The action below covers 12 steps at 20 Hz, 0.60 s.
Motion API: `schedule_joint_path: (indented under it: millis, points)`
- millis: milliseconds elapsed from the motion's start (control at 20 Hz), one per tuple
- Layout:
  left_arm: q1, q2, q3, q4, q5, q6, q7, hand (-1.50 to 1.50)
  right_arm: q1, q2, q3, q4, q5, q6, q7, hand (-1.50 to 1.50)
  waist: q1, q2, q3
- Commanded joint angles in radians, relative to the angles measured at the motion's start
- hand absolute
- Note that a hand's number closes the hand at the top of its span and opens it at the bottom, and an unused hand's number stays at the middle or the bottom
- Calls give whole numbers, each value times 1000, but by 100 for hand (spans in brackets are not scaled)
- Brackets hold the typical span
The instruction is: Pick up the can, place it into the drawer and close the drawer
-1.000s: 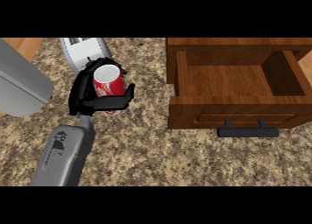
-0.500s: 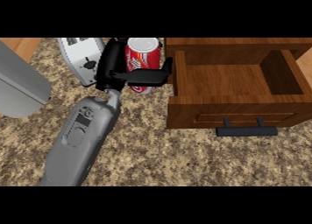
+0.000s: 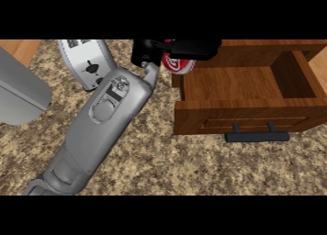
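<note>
gripping red can (image 3: pixel 179 64), left hand (image 3: pixel 167 48) curled round it, above open drawer (image 3: pixel 242 121)

Even, fairly bright light falls on my view, though inside the drawer (image 3: pixel 234 85) its right wall seems shadowed.

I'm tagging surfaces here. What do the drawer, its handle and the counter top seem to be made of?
Drawer: likely wood, brown with grain lines, satin. Handle: dark, matte, probably metal or plastic; unclear which. Counter top: speckled tan and brown, looks like granite-type stone.
</note>
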<state>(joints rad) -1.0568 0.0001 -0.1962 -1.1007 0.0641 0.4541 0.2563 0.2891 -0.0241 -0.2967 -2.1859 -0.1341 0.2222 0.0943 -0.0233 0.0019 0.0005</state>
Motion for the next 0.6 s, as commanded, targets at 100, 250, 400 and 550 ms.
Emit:
schedule_joint_path:
  millis: [100, 250, 400, 550]
  points:
    - [-203, 0, 55, 199, 17, -6, 7, 150, 17, -2, -13, -5, 2, 15, -12, -150, -2, 2, 0]
    - [-245, 0, -10, 243, 78, 41, 0, 150, -37, 7, 14, 14, 31, -10, 5, -150, -2, 2, 0]
    - [-324, 0, -112, 317, 153, 146, 17, 150, -31, 2, 37, -62, 9, -7, 80, -150, -29, 4, 1]
    - [-336, 0, -73, 420, 189, 91, -84, 150, -57, -32, -23, 12, -30, 9, 38, -150, -25, 8, 1]
